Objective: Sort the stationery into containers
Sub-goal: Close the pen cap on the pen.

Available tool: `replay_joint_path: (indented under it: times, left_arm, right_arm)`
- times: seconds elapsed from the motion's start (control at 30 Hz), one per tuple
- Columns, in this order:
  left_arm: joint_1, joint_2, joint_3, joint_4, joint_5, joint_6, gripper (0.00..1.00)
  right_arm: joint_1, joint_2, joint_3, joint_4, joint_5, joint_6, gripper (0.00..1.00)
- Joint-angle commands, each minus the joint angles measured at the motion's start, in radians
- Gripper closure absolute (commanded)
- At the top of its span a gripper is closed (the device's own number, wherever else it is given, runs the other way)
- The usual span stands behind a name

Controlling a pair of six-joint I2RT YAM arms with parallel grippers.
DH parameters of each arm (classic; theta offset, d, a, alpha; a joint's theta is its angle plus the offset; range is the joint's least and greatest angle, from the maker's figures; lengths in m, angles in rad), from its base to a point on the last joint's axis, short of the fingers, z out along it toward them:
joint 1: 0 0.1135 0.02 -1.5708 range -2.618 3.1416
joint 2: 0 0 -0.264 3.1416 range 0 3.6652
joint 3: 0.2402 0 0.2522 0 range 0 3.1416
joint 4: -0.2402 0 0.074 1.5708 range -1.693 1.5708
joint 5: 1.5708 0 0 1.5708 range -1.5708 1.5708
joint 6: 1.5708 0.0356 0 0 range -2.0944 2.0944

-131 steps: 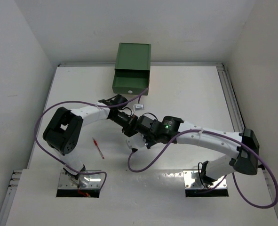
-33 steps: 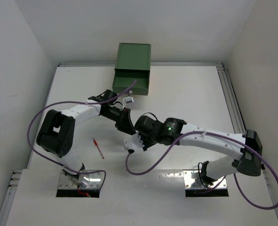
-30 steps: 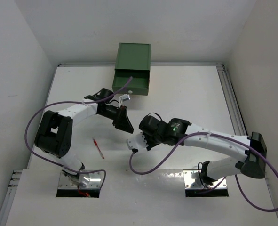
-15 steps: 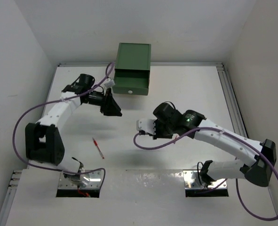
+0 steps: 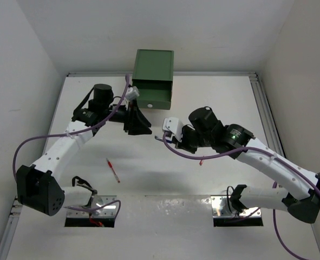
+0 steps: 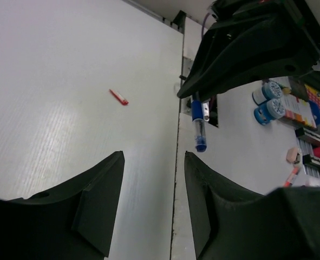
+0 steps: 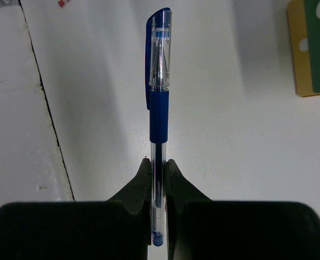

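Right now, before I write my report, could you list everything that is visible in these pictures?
Dark green box-like cabinet: one, at back edge of table.
Dark green drawer: one, pulled out of cabinet, white round knob.
Yellow drawer front: one, beside a green front, right wrist view.
Thin red pen: one, lying on table near left arm.
Blue pen with clear barrel: one, held in right claw.
White table: one.
Left claw: open, empty.
Right claw: shut on blue pen.

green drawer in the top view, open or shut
Open: the green drawer sticks out from the front of the cabinet, and a dark strip of its inside shows behind its front panel.
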Motion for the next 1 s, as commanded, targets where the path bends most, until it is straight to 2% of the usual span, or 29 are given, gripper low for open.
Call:
replay_joint_path:
  times: [0.0, 0.33, 0.5, 0.63, 0.97]
  left_arm:
    - [-0.039, 0.004, 0.023, 0.090, 0.047, -0.089, 0.46]
    - [-0.088, 0.010, 0.022, 0.118, 0.063, -0.117, 0.52]
    - [-0.092, 0.010, 0.020, 0.121, 0.079, -0.120, 0.51]
    - [-0.082, 0.010, 0.019, 0.113, 0.087, -0.115, 0.45]
    - [-0.096, 0.011, 0.011, 0.110, 0.099, -0.120, 0.47]
  right_arm:
    - [-0.002, 0.007, 0.052, 0.048, -0.027, 0.029, 1.00]
    - [0.001, 0.007, 0.046, 0.051, -0.024, 0.015, 1.00]
    - [0.001, -0.001, 0.029, 0.056, -0.020, 0.012, 1.00]
    - [-0.004, -0.007, 0.020, 0.051, -0.015, 0.009, 1.00]
    - [-0.007, -0.010, 0.015, 0.056, -0.012, 0.006, 1.00]
